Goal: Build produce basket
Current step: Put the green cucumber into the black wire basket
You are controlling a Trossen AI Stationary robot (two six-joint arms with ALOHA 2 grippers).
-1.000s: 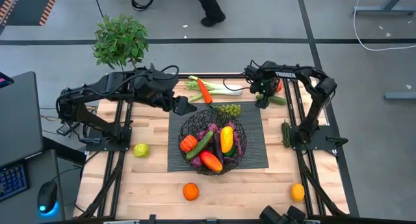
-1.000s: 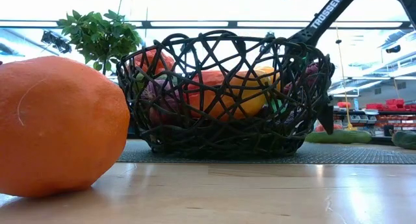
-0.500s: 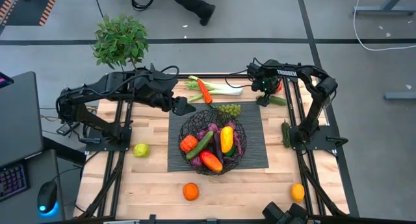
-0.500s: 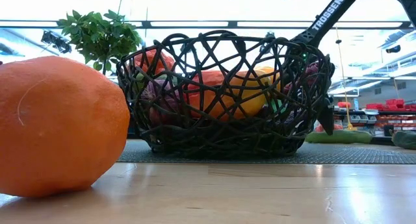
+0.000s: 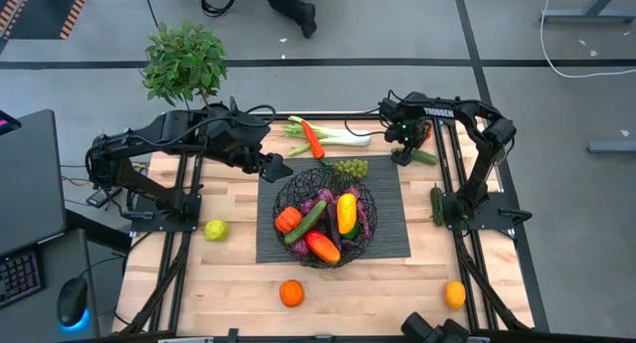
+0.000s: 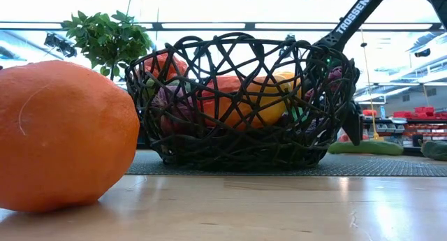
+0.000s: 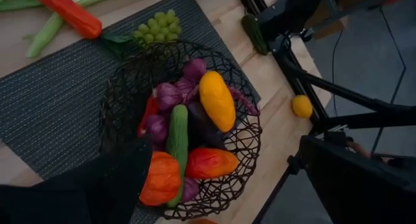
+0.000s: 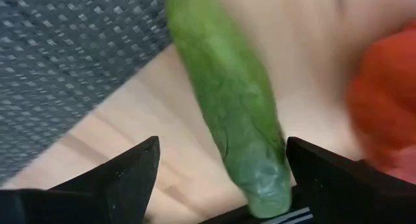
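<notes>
The basket (image 5: 325, 216), round and of black wire, sits mid-bench on a dark mat (image 5: 388, 246), already loaded with produce: a yellow squash (image 5: 346, 212), a cucumber (image 5: 306, 222), an orange pepper (image 5: 288, 220), a red-orange pepper (image 5: 322, 247) and purple pieces (image 5: 320, 198) around them. Green grapes (image 5: 350, 168) lie on the mat just beyond the basket's rim, and a leek (image 5: 333, 136) crossed by a red chilli (image 5: 313, 138) lies at the bench's far edge.

At the far right corner the right gripper (image 5: 401, 150) is lowered over a second cucumber (image 8: 231, 100) that lies on bare wood just off the mat; its fingers (image 8: 123, 175) stand wide to either side of the cucumber's near end, not yet closed on it, with a red piece (image 8: 383, 100) close beside. The left gripper (image 5: 279, 168) hangs above the mat's far left corner, near the basket, its fingers wide and holding nothing.

Loose on the bench are an orange (image 5: 290, 293) at the near edge, a yellow lemon at the near right, a yellow-green fruit (image 5: 216, 229) at left and a dark cucumber (image 5: 436, 205) by the right rail. A potted plant (image 5: 184, 65) stands at the far left corner.
</notes>
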